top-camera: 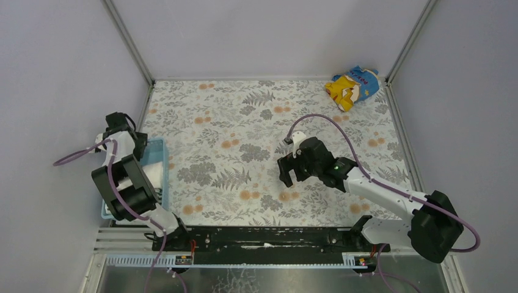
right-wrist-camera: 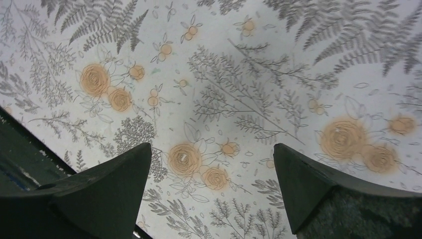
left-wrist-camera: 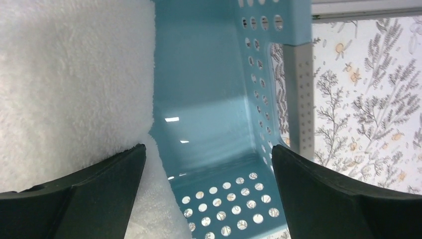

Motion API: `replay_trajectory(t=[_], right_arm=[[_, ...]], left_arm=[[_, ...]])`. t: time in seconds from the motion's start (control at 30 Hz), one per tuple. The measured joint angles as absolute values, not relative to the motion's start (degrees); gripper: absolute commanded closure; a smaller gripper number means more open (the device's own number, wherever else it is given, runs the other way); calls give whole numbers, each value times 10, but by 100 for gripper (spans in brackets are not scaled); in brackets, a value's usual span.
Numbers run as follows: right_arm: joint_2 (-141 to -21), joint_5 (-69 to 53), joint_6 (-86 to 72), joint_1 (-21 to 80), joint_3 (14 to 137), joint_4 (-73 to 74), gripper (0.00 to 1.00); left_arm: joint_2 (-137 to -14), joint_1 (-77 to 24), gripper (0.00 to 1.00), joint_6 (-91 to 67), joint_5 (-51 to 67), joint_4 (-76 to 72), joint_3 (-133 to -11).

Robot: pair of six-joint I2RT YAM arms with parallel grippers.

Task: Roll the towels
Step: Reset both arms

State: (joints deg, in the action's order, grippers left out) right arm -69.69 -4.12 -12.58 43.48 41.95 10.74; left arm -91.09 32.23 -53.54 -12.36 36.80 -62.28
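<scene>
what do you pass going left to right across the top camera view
blue basket with the white towel in it → right gripper over the floral table → yellow-and-blue cloth in the far right corner

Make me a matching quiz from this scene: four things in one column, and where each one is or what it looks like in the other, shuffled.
Things:
1. white towel
2. blue basket
3. yellow-and-blue cloth
4. table cover

Place or look:
A. far right corner
B. inside the basket
C. grey ferns and orange blossoms
D. at the left edge

Pairs: 1-B, 2-D, 3-A, 4-C
</scene>
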Motion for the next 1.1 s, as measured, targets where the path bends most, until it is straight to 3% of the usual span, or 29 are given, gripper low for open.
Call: replay_trajectory(t=[0.2, 0.67, 0.8, 1.1], right_arm=[[-634, 73, -126, 435, 436, 145, 1], [-396, 435, -165, 435, 460, 268, 1], [-296, 486, -163, 435, 460, 283, 1], [-162, 512, -129, 435, 452, 288, 1]], left_arm=[[-837, 292, 0, -477, -119, 384, -622], [-500, 44, 0, -295, -28, 378, -583], [-419, -13, 0, -259, -12, 379, -584], [-277, -22, 0, -230, -34, 385, -606]])
